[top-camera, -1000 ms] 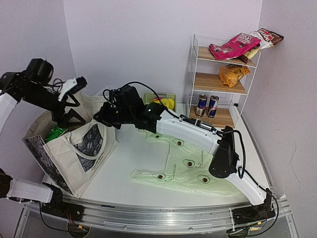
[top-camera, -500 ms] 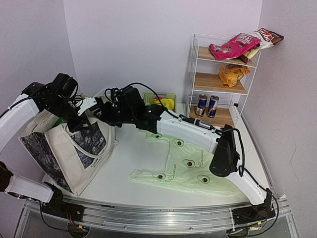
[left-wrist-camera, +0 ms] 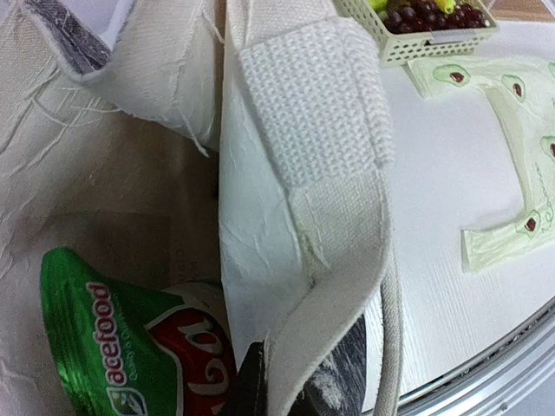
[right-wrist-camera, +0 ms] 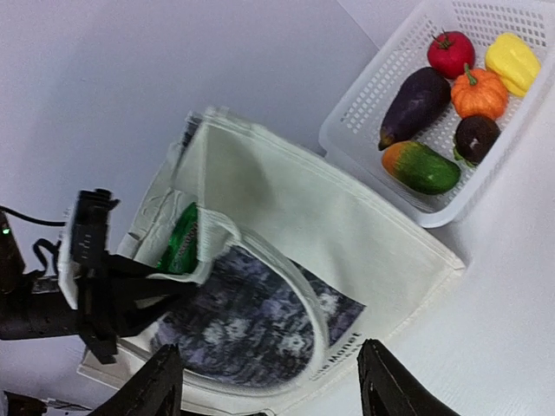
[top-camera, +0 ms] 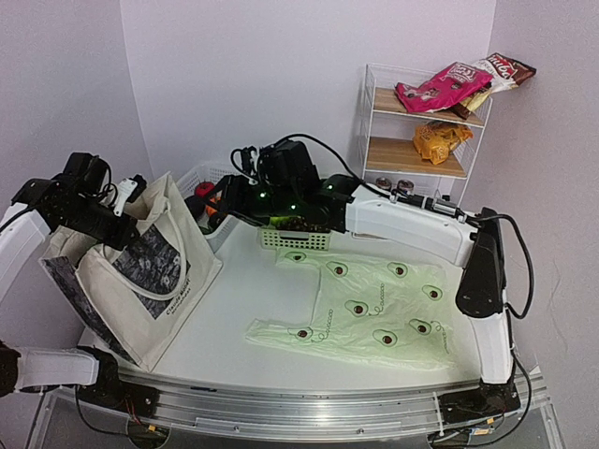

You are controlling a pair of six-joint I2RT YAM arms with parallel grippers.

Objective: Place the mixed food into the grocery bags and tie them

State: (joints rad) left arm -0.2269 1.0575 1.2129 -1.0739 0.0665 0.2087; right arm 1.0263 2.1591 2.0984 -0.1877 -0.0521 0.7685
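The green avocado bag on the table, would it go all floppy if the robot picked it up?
Probably very floppy: the avocado bag lies flat and wrinkled on the table, so it would likely droop from wherever it's pinched. It looks thin and empty, so it's probably very light, and a push might just crumple it.

All three views share the canvas tote point(top-camera: 122, 299): the top camera looks down over the table point(top-camera: 253, 281), the left wrist sits close up, and the right wrist looks from farther right.

Lab test cell: plain lilac walls point(top-camera: 234, 75), white tabletop point(top-camera: 253, 309), aluminium rail point(top-camera: 309, 407).
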